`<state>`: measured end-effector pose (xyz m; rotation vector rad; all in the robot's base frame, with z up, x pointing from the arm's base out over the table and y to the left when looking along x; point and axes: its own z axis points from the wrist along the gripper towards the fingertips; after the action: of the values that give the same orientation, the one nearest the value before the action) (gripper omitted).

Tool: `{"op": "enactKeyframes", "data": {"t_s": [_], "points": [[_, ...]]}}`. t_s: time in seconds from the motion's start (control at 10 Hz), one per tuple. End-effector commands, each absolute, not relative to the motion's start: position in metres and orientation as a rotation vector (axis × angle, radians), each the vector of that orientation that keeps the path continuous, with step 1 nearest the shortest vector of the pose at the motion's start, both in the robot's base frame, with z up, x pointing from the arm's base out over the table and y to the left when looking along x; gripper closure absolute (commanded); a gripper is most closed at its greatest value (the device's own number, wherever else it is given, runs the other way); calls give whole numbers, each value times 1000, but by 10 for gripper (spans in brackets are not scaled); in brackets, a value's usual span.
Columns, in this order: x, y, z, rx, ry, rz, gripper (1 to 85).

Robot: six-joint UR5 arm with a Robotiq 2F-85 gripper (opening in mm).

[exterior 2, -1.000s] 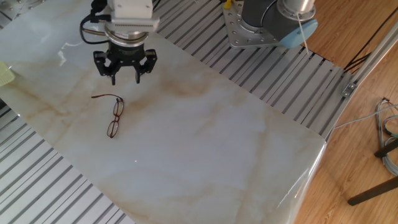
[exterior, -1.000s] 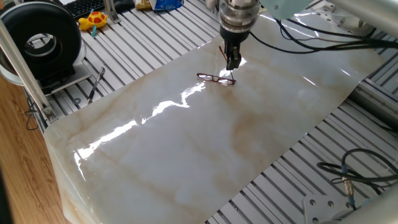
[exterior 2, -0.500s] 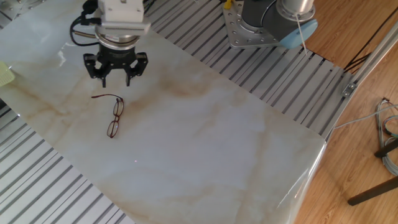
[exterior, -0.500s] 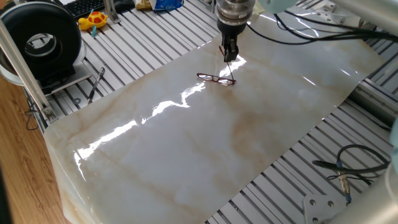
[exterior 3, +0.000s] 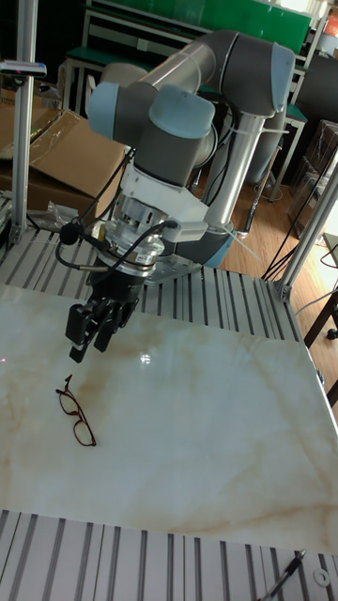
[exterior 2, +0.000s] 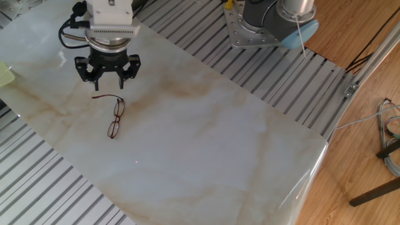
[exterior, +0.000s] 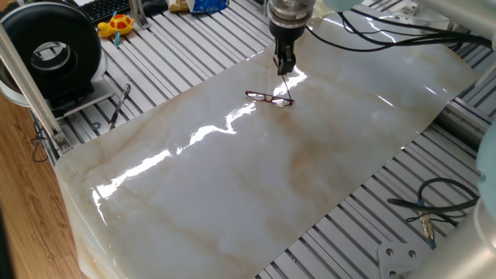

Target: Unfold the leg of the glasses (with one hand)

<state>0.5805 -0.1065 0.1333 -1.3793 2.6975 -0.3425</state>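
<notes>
Hand point(exterior 2: 107, 70) spread wide and empty above glasses point(exterior 2: 114, 117) lying on marble bench point(exterior 2: 206, 137), one leg already out; likely approach step, needing descent onto folded leg.

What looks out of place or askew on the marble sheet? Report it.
Only the glasses: one temple arm sticks out sideways from the frame while the other cannot be made out, so they lie lopsided on the marble sheet. The gripper hangs open above them, touching nothing. No spill or damage shows.
</notes>
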Motion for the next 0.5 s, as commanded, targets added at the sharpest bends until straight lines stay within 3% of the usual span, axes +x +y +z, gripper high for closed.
{"op": "enactKeyframes", "data": {"t_s": [0.0, 0.4], "points": [[597, -113, 128, -1394, 2663, -368, 317], [581, -108, 129, -1388, 2693, -316, 273]]}}
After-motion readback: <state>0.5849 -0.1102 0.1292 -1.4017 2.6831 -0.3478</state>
